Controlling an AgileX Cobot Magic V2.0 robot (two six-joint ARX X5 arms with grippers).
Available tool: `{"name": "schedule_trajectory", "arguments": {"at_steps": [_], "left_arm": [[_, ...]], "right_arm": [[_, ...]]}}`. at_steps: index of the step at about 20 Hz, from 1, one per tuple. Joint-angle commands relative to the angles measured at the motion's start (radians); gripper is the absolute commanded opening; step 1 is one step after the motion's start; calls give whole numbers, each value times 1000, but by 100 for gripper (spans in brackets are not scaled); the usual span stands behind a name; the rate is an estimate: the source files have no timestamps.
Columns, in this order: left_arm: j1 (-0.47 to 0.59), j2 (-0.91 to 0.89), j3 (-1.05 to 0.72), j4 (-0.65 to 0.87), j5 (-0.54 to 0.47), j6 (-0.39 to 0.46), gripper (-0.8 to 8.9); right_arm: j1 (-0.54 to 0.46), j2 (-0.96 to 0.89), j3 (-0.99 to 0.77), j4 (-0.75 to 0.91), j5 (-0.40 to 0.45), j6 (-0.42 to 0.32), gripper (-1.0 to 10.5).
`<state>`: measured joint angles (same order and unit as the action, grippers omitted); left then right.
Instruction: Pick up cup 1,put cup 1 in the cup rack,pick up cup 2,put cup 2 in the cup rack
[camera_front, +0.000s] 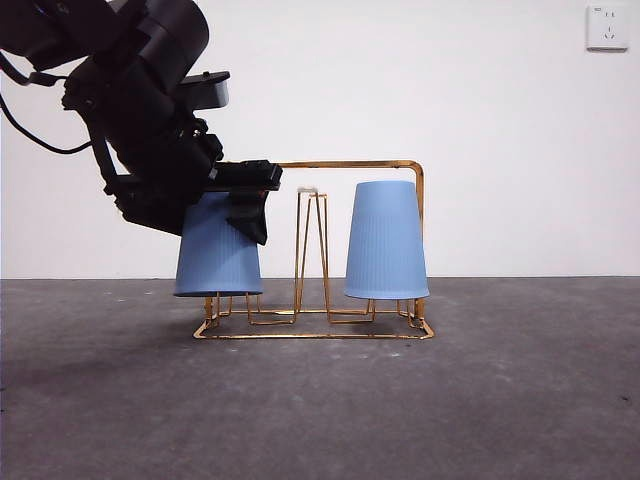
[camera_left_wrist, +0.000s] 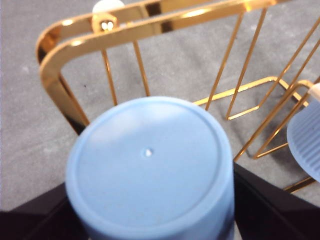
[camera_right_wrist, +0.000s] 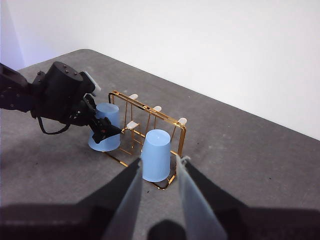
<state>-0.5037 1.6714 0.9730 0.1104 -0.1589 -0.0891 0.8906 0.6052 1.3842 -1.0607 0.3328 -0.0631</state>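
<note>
The gold wire cup rack (camera_front: 312, 335) stands mid-table, its white-tipped middle prong (camera_front: 311, 192) bare. One blue cup (camera_front: 386, 240) hangs upside down at the rack's right end. My left gripper (camera_front: 235, 200) is shut on a second blue cup (camera_front: 215, 262), also upside down, at the rack's left end with its rim just above the base wires. The prong under it is hidden. In the left wrist view this cup's bottom (camera_left_wrist: 150, 170) fills the space between the jaws, beside the rack's handle (camera_left_wrist: 150, 22). My right gripper (camera_right_wrist: 158, 164) is open and empty, high above the table.
The table is dark grey (camera_front: 500, 420) with a white wall behind. A wall socket (camera_front: 607, 27) is at the upper right. The left arm's dark body (camera_front: 130, 90) fills the upper left of the front view.
</note>
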Motion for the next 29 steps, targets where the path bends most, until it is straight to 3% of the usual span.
{"name": "schedule_trajectory", "arguments": {"at_steps": [1,5,7,12,18,24,29], "left_arm": [[3,17,-19,-78,4,3,454],[3,17,-6,-162,29,-7,487],[3,17,-4,-175,30,-27,568],[3,17,8,-231,60,-43,573],[3,-33,26,-450,92,-45,572],[1,-229,26,-674,104,-45,565],[1,-501,28,-827,249,-45,565]], "right_arm": [[-1,-1,-9,4,1,10,123],[-1,-1,-9,-2,1,10,123],[-1,-1,-9,-16,1,10,123],[-1,-1,-9,-22,1,10,123],[-1,-1,-9,-23,1,10,123],[-1,7,-9,-74,0,16,123],[0,33,-9,-165,-2,39,124]]}}
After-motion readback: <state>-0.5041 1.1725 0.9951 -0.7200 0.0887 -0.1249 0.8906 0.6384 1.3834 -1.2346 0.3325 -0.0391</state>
